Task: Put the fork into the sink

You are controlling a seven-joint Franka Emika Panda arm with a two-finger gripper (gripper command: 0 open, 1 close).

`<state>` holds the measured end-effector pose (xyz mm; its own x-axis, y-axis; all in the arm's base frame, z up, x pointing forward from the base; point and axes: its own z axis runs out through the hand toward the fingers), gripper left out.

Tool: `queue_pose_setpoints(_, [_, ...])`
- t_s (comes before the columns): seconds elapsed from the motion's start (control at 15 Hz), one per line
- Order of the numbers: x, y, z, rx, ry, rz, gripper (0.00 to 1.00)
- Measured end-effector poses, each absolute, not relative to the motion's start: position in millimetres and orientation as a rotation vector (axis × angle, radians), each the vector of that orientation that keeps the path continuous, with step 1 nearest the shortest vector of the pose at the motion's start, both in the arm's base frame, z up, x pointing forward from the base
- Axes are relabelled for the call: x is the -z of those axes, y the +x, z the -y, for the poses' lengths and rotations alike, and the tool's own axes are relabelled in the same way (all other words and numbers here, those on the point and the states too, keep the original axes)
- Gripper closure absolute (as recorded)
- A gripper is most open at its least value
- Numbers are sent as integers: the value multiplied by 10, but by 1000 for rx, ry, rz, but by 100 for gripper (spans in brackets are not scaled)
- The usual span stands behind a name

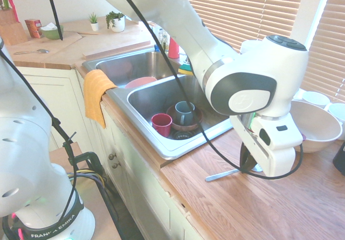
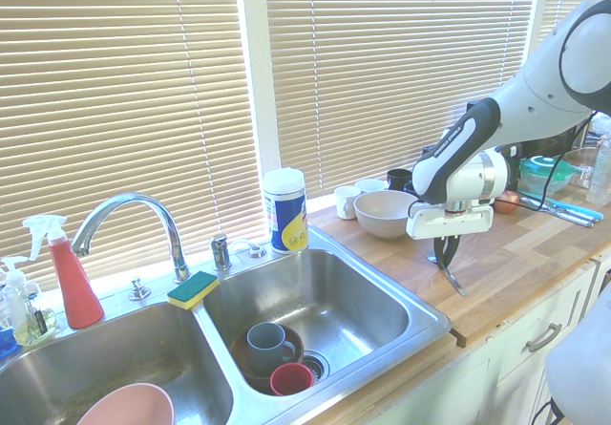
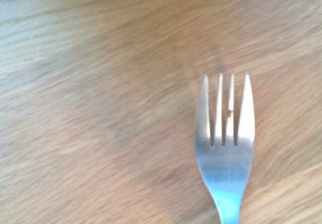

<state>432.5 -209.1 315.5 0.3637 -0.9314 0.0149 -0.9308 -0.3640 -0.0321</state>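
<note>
Wrist view: slim silver four-tined fork (image 3: 225,148)

Daylight came through the closed wooden blinds (image 2: 382,72) that filled the window behind the wooden table (image 1: 253,207). Below the table stood cream cabinet doors (image 1: 140,197) with small round knobs. Left of the blinds, a pale wall (image 1: 75,0) rose behind the table's far end.

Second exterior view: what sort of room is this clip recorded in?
A home kitchen, by the look of it. A steel double-basin sink with a curved faucet sits in a wooden countertop, cups and a bowl stand in the basins, and a dish sponge lies on the rim.
</note>
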Motion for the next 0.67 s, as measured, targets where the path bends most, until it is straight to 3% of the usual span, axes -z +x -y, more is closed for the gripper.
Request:
queue_pose_setpoints(0.33, [-3399,4232,2333,110,-2541,-1805,100])
queue_pose_setpoints(0.67, [-4626,4495,1801,261,-2634,-1606,100])
